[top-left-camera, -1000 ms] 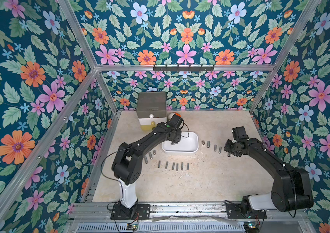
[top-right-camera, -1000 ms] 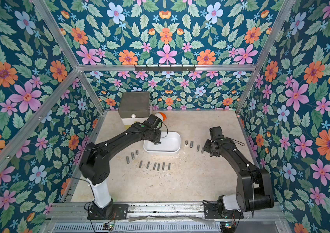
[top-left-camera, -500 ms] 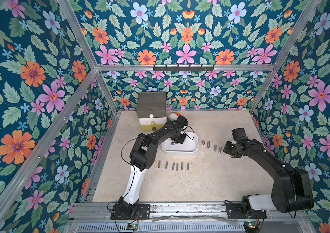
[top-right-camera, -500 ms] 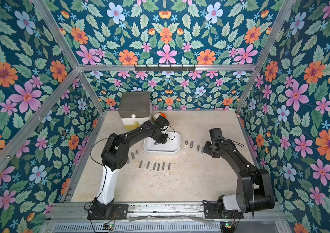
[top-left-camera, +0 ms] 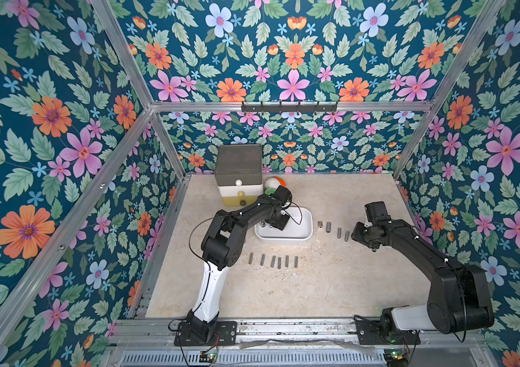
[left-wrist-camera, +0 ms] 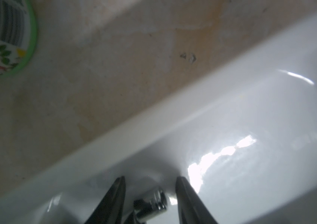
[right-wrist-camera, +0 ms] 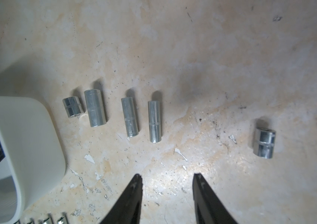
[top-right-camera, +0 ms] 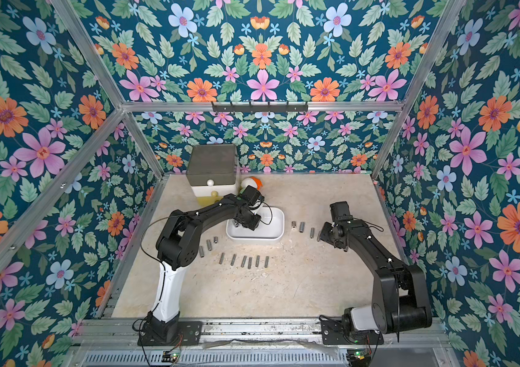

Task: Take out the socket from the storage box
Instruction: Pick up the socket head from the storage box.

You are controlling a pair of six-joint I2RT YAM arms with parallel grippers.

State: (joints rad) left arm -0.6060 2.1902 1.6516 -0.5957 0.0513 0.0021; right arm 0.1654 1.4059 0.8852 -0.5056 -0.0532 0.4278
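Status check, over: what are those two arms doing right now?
Left jaws open, straddling socket in storage box. Right jaws open, empty, over table. Nothing blocking.

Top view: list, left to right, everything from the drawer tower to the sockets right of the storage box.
Drawer tower, storage box, short socket, thick socket, slim socket, second slim socket.

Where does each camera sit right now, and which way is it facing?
Top views: high at the front, looking down and back; left arm, right arm, the storage box, the drawer tower.
Left wrist: on the left arm, looking into the storage box; the open left gripper straddles a socket.
Right wrist: on the right arm, looking down at loose sockets on the table; right gripper open, empty.
Shared: all views show the storage box.
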